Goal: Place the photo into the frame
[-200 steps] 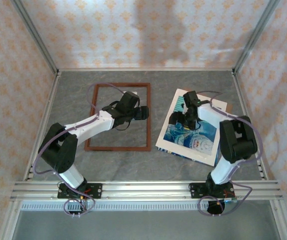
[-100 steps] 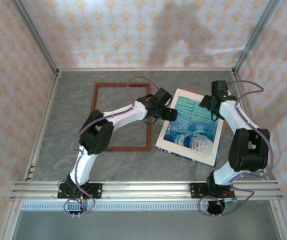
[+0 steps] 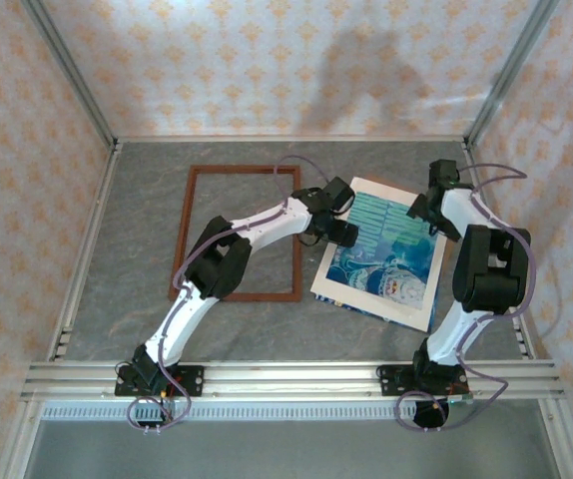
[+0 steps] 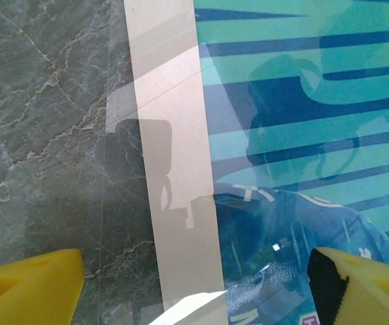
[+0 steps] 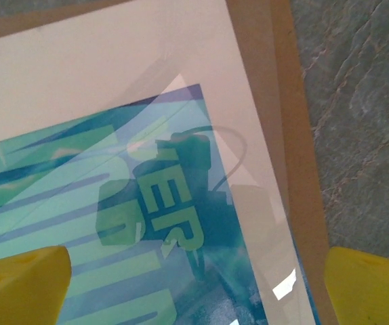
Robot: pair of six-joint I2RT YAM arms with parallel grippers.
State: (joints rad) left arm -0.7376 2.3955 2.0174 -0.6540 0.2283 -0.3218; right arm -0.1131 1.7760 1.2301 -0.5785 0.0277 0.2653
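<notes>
The photo (image 3: 388,249), a blue-teal print with pale lettering, lies face up right of centre inside a cream mat (image 3: 424,309). The frame (image 3: 189,232), thin reddish-brown wood, lies on the table to its left with nothing inside it. My left gripper (image 3: 340,222) hovers over the photo's left edge. In the left wrist view it (image 4: 194,291) is open, straddling the mat strip (image 4: 171,135) and the photo (image 4: 303,135). My right gripper (image 3: 430,212) hovers over the far right corner. There it (image 5: 194,284) is open above the photo (image 5: 113,223).
A brown backing board (image 5: 291,101) sticks out from under the mat (image 5: 113,74) at the far right corner. A clear glossy pane seems to lie over the stack, its edge reaching onto the grey marbled table (image 4: 38,135). Patterned walls enclose the table.
My left arm swung right, from over the frame to the photo's left edge. My right arm moved from over the photo's middle to its far right corner.
</notes>
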